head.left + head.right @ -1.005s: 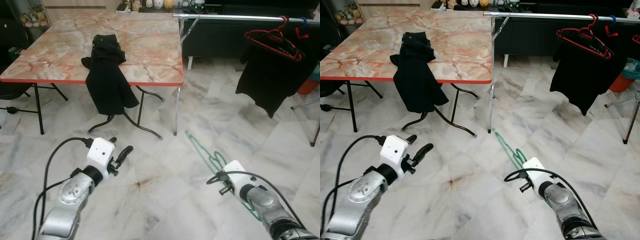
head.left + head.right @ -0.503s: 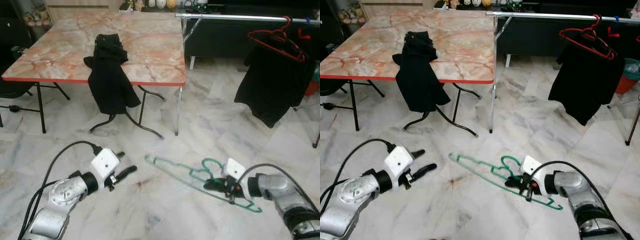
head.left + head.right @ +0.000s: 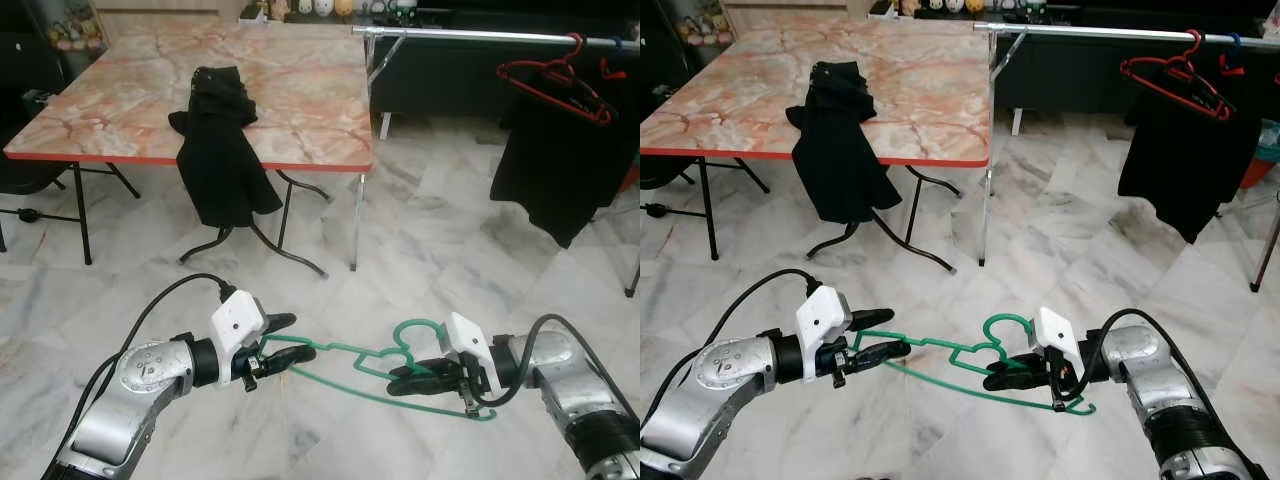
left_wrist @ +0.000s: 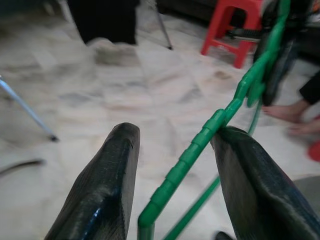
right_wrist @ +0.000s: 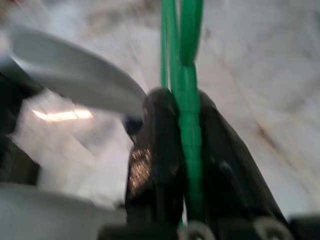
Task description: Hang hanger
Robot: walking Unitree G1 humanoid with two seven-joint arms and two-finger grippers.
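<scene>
Holding the green hanger (image 3: pixel 372 365) level above the floor: right pincer (image 3: pixel 400 379) is clamped near its hook, left pincer (image 3: pixel 288 344) straddles the far end, fingers apart. Close left before you lift toward the rail (image 3: pixel 470 35). Right wrist view is blurred; grip depth unclear.

You're in a home, prob. a living/dining room used for laundry. White marble floor tiles (image 3: pixel 420 230) w/ grey veins run wall to wall. At 11 o'clock, a folding table (image 3: pixel 300 100) w/ pink marble-look top, black garment (image 3: pixel 218 150) draped over its edge. At 1–2 o'clock, a metal clothes rail (image 3: pixel 470 35) w/ a red hanger (image 3: pixel 553 80) & black top (image 3: pixel 555 165). Small figurines (image 3: pixel 318 7) on a shelf at 12. Left wrist view: red plastic stool (image 4: pixel 235 25), someone's bare feet (image 4: pixel 290 117).
</scene>
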